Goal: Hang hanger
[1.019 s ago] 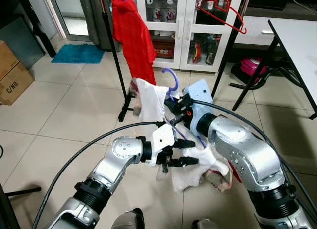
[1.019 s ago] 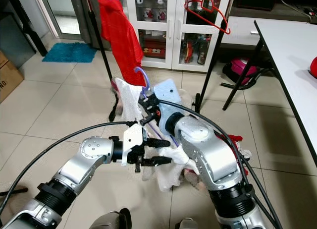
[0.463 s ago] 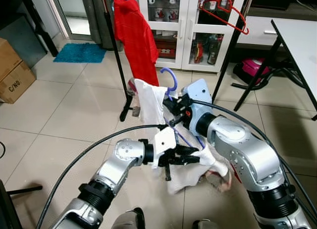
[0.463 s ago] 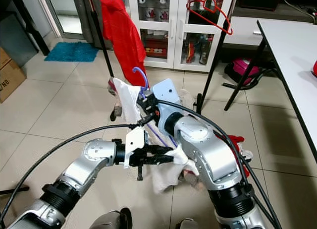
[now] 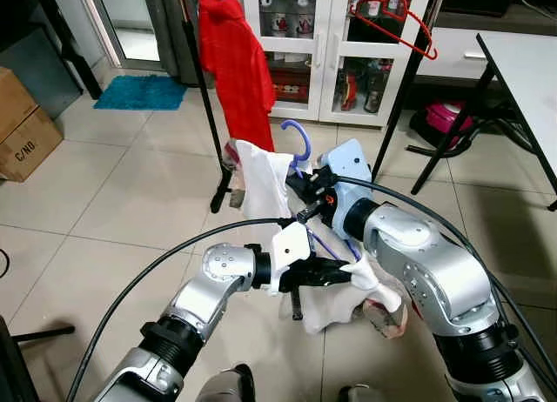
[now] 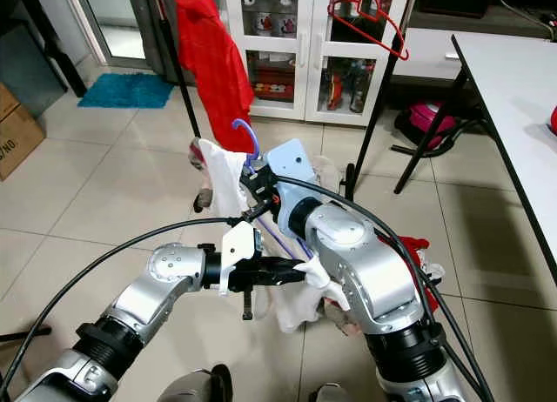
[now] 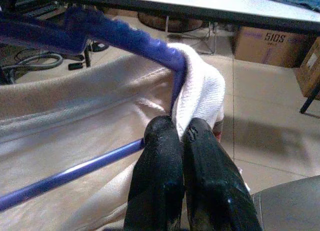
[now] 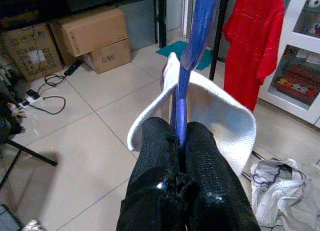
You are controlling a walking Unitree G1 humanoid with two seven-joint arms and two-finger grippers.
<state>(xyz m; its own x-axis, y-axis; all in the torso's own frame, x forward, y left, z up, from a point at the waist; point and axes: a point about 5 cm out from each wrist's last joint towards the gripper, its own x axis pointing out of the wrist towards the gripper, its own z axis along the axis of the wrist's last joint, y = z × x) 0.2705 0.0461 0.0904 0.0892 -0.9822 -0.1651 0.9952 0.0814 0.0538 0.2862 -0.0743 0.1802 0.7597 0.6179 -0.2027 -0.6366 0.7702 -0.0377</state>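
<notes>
The purple hanger (image 5: 296, 141) is held up in front of the robot, above the tiled floor (image 5: 122, 184), with a white garment (image 5: 265, 180) draped over it. Its hook curves upward at the far end, just beyond the right gripper (image 5: 306, 196).

The right gripper is closed on the hanger's neck; in the right wrist view the two black fingers (image 8: 155, 156) are pressed together around the purple stem, with the white cloth folded over the hanger just past the fingertips. The hook rises straight ahead of this gripper.

The left gripper (image 5: 339, 274) sits nearer and lower, reaching to the right beneath the right arm. Its fingers (image 7: 160, 161) are pinched shut on a fold of the white garment right at the end of the hanger's shoulder, where the cloth wraps over the purple arm. The hanger's lower bar runs along just beside these fingertips. The rest of the garment hangs down below the left gripper toward the floor.

Farther off stands a black clothes rack (image 5: 204, 89) with a red shirt (image 5: 235, 58) hanging on its left side and a red hanger (image 5: 396, 23) on its right side. Behind them is a white glass-door cabinet (image 5: 326, 45). A white surface (image 5: 531, 63) is at the far right, and a blue mat (image 5: 139, 93) lies at the far left.
</notes>
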